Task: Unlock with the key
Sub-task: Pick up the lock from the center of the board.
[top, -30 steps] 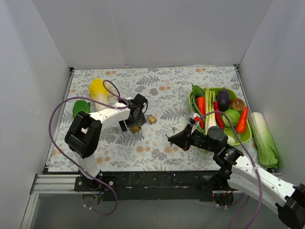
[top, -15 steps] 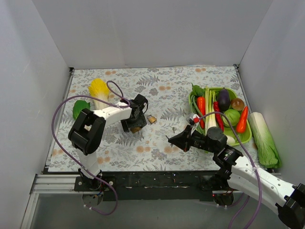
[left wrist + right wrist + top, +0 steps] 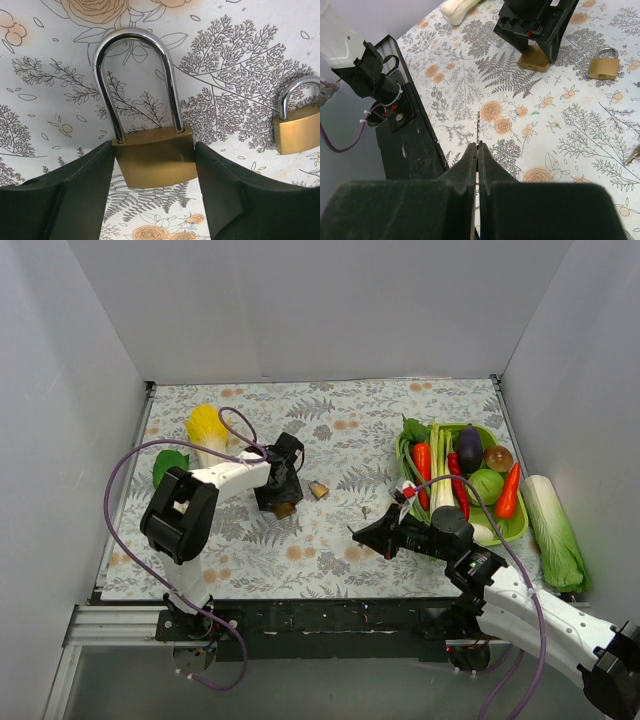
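Brass padlock (image 3: 155, 160) lies flat on the floral table (image 3: 340, 440), left of centre, its body pinched between the left gripper (image 3: 278, 490)'s two black fingers (image 3: 75, 195) and its steel shackle pointing away over bare cloth. A smaller padlock (image 3: 299, 132) sits just beside it, apart from the fingers. The right gripper (image 3: 478, 150), jaws pressed together on the thin key (image 3: 478, 127), hovers near the black front rail (image 3: 415, 135), with open cloth between it and the locks and the vegetable tray (image 3: 482, 428) off to its right.
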### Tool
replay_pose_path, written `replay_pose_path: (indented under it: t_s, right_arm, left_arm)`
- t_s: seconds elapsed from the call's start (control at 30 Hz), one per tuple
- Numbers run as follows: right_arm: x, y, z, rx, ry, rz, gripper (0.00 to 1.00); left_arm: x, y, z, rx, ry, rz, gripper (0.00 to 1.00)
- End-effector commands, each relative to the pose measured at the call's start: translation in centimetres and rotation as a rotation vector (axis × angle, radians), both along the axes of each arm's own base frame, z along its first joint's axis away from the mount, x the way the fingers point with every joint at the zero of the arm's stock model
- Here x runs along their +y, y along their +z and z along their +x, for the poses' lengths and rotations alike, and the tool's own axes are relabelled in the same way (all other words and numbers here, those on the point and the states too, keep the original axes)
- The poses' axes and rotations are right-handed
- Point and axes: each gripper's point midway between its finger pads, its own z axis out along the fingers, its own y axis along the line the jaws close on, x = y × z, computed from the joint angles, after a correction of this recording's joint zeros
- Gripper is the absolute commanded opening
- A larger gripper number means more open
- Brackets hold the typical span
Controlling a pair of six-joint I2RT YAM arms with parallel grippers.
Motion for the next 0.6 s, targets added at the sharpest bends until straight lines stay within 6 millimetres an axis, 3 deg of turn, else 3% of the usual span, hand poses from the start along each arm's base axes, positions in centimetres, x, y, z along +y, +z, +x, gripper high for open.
replay_pose_path:
  t_s: [0.0, 0.23, 0.33, 0.37, 0.43, 0.57]
  right_arm:
    - [0.3, 1.3, 0.3, -0.041, 0.004, 0.036, 0.01]
    - [0.3, 0.9, 0.3, -0.032, 0.003, 0.029, 0.01]
    - [0.4, 0.5, 0.3, -0.027, 0.006, 0.019, 0.01]
    - [0.3, 0.1, 0.3, -0.017, 0.007, 0.005, 0.01]
    - [0.3, -0.6, 0.2, -0.01, 0.015, -0.022, 0.01]
    - [0.2, -2.2, -0.1, 0.026, 0.035, -0.078, 0.01]
  left_arm:
    - [-0.9, -1.4, -0.8, 0.019, -0.06, -0.064, 0.6]
    - [0.4, -2.2, -1.8, 0.064, -0.098, 0.009, 0.54]
    - [0.1, -2.4, -2.0, 0.082, -0.128, 0.014, 0.43]
    - [0.0, -2.6, -2.2, 0.092, -0.137, 0.022, 0.33]
    - [-0.4, -2.7, -2.2, 0.097, -0.155, 0.043, 0.23]
    - [-1.9, -0.9, -1.3, 0.035, -0.147, 0.005, 0.11]
